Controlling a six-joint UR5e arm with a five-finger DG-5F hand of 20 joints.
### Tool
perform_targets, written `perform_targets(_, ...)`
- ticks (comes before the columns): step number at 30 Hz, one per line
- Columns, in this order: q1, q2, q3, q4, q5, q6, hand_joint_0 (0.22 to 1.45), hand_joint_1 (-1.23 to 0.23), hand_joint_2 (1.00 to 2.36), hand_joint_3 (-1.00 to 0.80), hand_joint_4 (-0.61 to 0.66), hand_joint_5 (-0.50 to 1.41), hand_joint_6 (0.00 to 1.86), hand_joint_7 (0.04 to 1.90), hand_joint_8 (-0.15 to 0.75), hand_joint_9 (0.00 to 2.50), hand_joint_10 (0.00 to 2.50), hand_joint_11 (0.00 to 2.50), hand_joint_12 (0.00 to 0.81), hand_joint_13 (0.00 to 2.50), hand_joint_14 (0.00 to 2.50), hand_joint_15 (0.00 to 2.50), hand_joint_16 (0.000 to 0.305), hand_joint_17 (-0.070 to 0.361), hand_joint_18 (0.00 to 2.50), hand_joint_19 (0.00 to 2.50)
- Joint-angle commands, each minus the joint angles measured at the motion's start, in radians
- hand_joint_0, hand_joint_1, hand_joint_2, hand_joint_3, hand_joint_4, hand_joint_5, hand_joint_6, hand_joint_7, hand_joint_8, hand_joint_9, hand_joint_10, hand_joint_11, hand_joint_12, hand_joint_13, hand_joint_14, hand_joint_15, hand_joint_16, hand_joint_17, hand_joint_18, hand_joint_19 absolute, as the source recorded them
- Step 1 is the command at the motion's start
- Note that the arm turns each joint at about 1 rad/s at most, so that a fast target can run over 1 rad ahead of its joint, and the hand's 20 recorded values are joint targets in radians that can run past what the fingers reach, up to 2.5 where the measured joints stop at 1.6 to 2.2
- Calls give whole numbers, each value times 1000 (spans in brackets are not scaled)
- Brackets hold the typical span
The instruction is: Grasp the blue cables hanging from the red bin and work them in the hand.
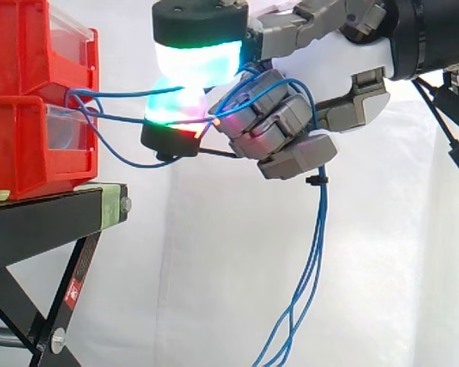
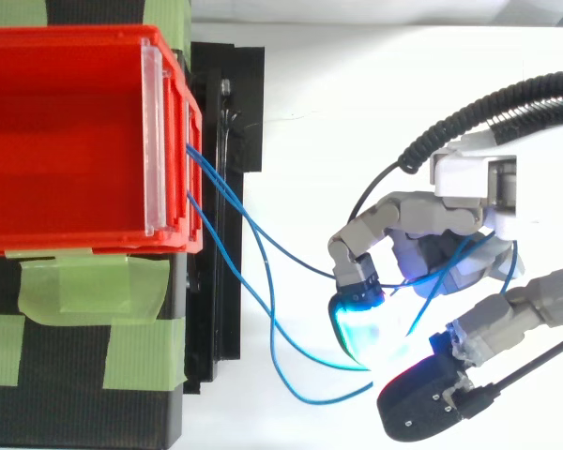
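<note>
Nearest in the side view was the hand (image 1: 333,73), level with the stacked red bins (image 1: 23,145) and to their right, apart from them. Its grey fingers (image 1: 279,126) were curled in, with the blue cables (image 1: 319,229) draped over them. Two glowing pads (image 1: 197,63), cyan-white above and green with red below, were closed together on the same strands on the side facing the bins. From the bins' front the cables ran in slack arcs to those pads and looped over the curled fingers. Past a small black tie (image 1: 315,181) they dropped as a bundle well below the bins' level. Under the bins sat the black stand (image 1: 38,222), with the white curtain (image 1: 214,306) behind everything.

From above, other things showed. The upper of the red bins lay open-topped, with a clear panel (image 2: 150,141) along its front wall and green tape (image 2: 94,286) just beside its near wall. The cables came out beneath that front wall and fanned into separate loops toward the hand.
</note>
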Motion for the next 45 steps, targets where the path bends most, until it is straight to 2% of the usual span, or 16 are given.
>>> perform_targets(1,0,-1,1,4,-1,-1,908,-604,1026,-261,218,49,1208,1291,381,426,2500,2500,447,599,2500,2146,48,107,1196,1556)
perform_targets(45,0,0,1,4,-1,-1,913,-603,1025,-288,211,39,1214,1275,376,412,2500,2500,432,575,2500,2123,47,107,1155,1491)
